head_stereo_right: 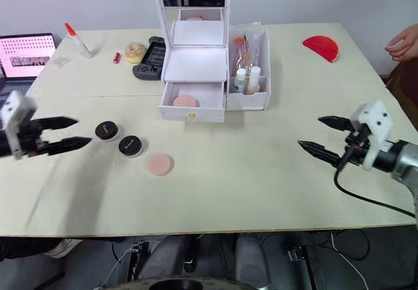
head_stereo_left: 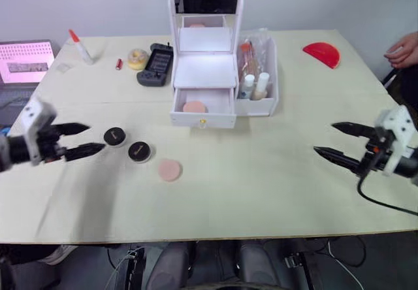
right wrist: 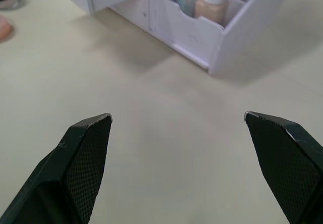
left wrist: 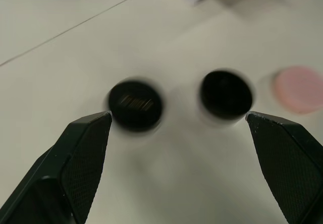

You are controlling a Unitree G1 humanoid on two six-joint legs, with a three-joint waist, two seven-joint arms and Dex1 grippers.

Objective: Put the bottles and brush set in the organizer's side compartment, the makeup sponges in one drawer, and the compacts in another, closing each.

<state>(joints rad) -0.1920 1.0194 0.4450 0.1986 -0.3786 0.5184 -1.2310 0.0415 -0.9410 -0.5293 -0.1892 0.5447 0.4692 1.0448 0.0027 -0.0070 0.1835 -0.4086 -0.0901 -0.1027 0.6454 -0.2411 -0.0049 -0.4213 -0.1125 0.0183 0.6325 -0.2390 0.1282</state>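
The white organizer [head_stereo_left: 204, 74] stands at the table's middle back, its bottom drawer [head_stereo_left: 202, 110] pulled open with a pink makeup sponge [head_stereo_left: 194, 107] inside. Its side compartment [head_stereo_left: 271, 104] holds bottles [head_stereo_left: 255, 86] and a bagged brush set [head_stereo_left: 251, 49]. Two black compacts [head_stereo_left: 115, 136] [head_stereo_left: 140, 151] and another pink sponge [head_stereo_left: 170, 170] lie on the table at front left. My left gripper [head_stereo_left: 95, 138] is open, just left of the nearer compact [left wrist: 136, 105]. My right gripper [head_stereo_left: 324, 138] is open over bare table, well right of the organizer [right wrist: 237, 27].
A laptop [head_stereo_left: 26, 60] sits at the far left edge. A glue bottle [head_stereo_left: 81, 47], a small red item [head_stereo_left: 119, 63], a yellow ring [head_stereo_left: 138, 58] and a black device [head_stereo_left: 157, 64] lie behind the compacts. A red half-disc [head_stereo_left: 322, 53] and a person's hand [head_stereo_left: 403, 48] are at back right.
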